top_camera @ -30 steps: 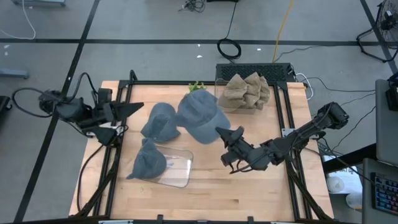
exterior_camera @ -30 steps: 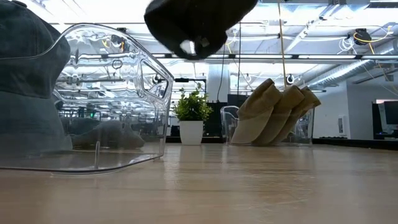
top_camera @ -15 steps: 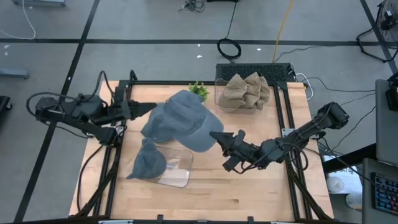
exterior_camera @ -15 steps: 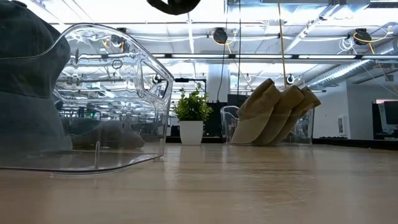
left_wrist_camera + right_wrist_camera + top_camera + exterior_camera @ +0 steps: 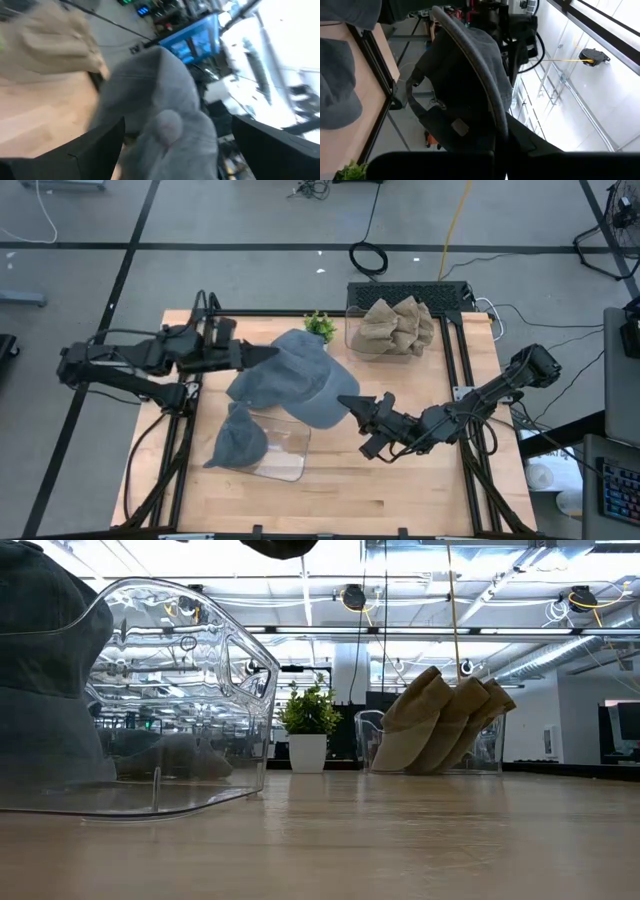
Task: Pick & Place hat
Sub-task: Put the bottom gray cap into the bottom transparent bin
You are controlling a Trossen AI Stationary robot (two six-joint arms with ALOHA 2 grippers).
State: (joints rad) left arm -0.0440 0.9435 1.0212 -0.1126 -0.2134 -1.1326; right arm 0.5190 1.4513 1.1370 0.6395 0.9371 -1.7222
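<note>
Because its brim is clamped in the right gripper (image 5: 352,404), the grey hat (image 5: 305,375) hangs lifted above the worktop (image 5: 400,490) centre, crown toward the left gripper (image 5: 268,353), whose jaws stand apart either side of it, seemingly awaiting a handover.

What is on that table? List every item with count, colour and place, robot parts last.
Held hat: one, grey-blue, in the air over the table's middle.
Tray hat: one, grey-blue, in the clear tray.
Third hat: one, grey-blue, partly under the held hat.
Tan hats: a stack, tan, in the clear bin.
Clear tray: one, left of the table's middle.
Clear bin: one, far edge.
Plant: one, green, white pot, beside the bin.
Table: one, light wood.
Left claw: dark, open, at the held hat's crown.
Right claw: dark, shut on the held hat's brim.
</note>
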